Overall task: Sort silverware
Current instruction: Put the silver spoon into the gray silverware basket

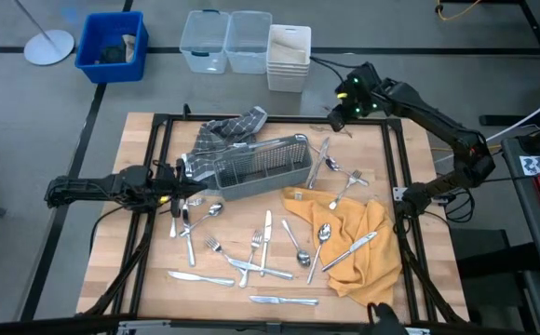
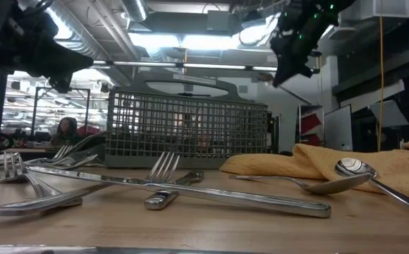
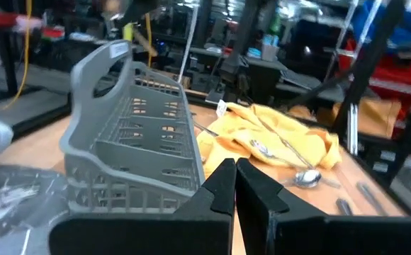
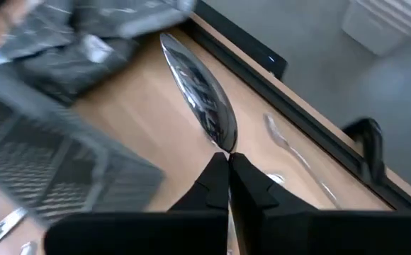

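Judging the silverware (image 1: 251, 249) strewn over the worktop (image 1: 112, 251) stiff, light and slippery, we pinch at the neck, as the right gripper (image 4: 227, 157) clamps a spoon (image 4: 198, 106) while the left gripper (image 3: 235, 168) waits, jaws together.

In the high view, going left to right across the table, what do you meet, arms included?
Left gripper, jaws shut, at the table's left → grey wire-mesh caddy → yellow cloth with a spoon and knife lying on it. The right gripper, jaws shut on a spoon, hangs over the far edge.
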You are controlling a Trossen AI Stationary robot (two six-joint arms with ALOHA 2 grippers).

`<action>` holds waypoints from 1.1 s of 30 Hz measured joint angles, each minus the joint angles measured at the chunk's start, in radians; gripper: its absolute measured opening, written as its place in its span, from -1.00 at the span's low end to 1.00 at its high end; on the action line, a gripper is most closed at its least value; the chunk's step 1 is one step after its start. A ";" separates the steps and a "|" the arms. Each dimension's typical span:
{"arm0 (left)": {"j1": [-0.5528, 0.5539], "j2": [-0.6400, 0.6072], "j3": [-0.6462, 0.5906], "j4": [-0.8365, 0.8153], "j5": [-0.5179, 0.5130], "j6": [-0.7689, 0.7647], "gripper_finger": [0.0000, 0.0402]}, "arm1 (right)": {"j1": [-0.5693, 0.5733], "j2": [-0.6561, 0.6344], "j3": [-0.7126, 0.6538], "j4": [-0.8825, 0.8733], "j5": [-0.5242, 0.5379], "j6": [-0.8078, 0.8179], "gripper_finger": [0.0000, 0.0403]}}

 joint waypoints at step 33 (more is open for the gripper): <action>0.000 0.000 0.131 -0.321 -0.063 -0.191 -1.00 | 0.642 -0.004 -0.512 1.459 0.165 -0.192 -1.00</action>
